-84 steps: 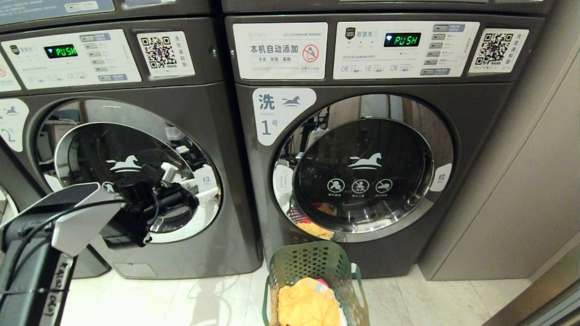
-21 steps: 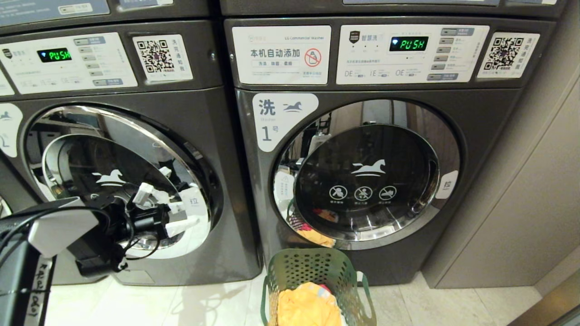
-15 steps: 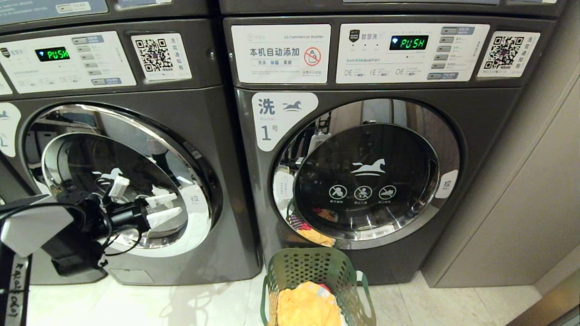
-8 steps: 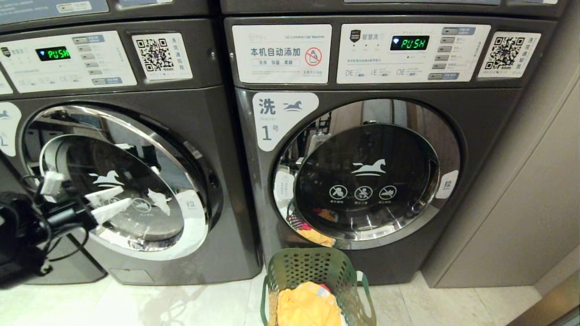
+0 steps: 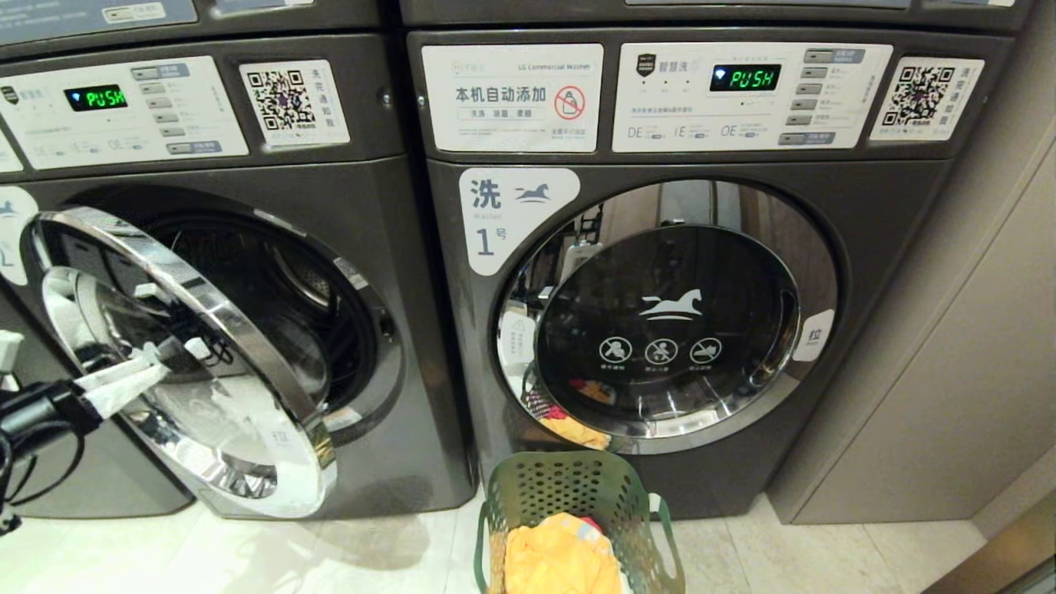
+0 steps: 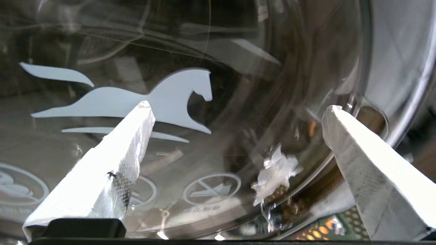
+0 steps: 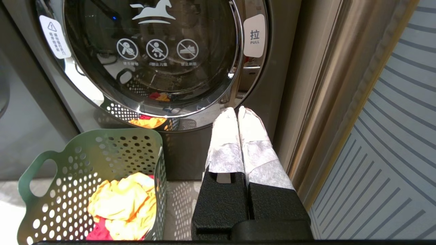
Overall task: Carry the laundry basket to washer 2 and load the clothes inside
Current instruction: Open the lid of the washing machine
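Washer 2 (image 5: 388, 206) is the dark grey machine at the left of the head view. Its chrome-rimmed glass door (image 5: 206, 305) stands swung partly open, so the dark drum opening (image 5: 305, 305) shows. At the far left edge my left gripper (image 5: 157, 367) hangs open in front of the door glass (image 6: 204, 153), holding nothing; a torn white sticker (image 6: 276, 173) shows between its fingers. The green perforated laundry basket (image 5: 569, 487) stands on the floor before washer 1, with yellow-orange and red clothes (image 5: 557, 561) inside. My right gripper (image 7: 237, 110) is shut and empty, to the right of the basket (image 7: 102, 146).
Washer 1 (image 5: 660, 330) stands shut on the right, its glass reflecting the basket. A beige wall panel (image 5: 949, 330) closes the right side. Pale floor tiles (image 5: 330, 553) lie in front of washer 2, under the open door.
Washer 2's door has swung outward and to the left, exposing the drum. My left gripper has moved left with it, still open. The basket and right arm have stayed put.
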Tool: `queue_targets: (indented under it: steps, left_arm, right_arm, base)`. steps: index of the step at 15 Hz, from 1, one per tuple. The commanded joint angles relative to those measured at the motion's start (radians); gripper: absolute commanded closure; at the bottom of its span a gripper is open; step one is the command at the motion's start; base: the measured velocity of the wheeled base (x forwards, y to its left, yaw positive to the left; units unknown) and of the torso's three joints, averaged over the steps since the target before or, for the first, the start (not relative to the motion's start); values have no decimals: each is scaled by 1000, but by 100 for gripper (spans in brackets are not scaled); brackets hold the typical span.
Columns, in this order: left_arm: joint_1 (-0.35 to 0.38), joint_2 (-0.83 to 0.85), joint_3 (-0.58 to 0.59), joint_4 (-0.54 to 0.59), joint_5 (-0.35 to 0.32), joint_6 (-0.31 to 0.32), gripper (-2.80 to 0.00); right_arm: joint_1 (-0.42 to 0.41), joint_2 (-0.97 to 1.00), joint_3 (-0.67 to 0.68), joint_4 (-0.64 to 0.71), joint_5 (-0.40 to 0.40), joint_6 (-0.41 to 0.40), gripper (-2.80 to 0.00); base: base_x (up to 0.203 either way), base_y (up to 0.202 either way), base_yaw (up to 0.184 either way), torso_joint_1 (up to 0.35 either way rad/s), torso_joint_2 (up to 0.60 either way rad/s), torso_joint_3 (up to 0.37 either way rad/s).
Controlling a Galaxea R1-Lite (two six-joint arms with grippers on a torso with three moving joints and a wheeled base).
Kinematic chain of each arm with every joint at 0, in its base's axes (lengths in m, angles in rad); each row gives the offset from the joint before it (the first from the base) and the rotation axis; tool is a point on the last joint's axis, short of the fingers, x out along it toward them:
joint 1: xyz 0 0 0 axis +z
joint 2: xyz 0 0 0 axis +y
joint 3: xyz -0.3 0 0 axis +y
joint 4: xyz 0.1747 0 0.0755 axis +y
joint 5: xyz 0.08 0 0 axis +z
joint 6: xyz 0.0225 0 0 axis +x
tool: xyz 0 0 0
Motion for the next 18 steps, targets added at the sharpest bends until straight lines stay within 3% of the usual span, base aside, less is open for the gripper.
queue_targets:
  steps: [1, 3, 9, 14, 18]
  left_arm:
    - [13, -32, 22, -8, -9, -26, -280]
    - [15, -20, 41, -8, -10, -7, -280]
    - [38, -48, 39, -8, -6, -31, -280]
    - [68, -162, 39, -8, -4, -195, -280]
    - [87, -291, 0, -8, 0, -234, -280]
  right_arm:
    - [0, 1, 34, -1, 0, 0, 0]
    - [0, 1, 34, -1, 0, 0, 0]
    - [0, 1, 34, -1, 0, 0, 0]
    - [0, 1, 34, -1, 0, 0, 0]
    - [0, 1, 34, -1, 0, 0, 0]
  base:
    - [0, 0, 0, 0, 0, 0]
    - [0, 0, 0, 0, 0, 0]
    - [0, 0, 0, 0, 0, 0]
    - [0, 0, 0, 0, 0, 0]
    - [0, 0, 0, 0, 0, 0]
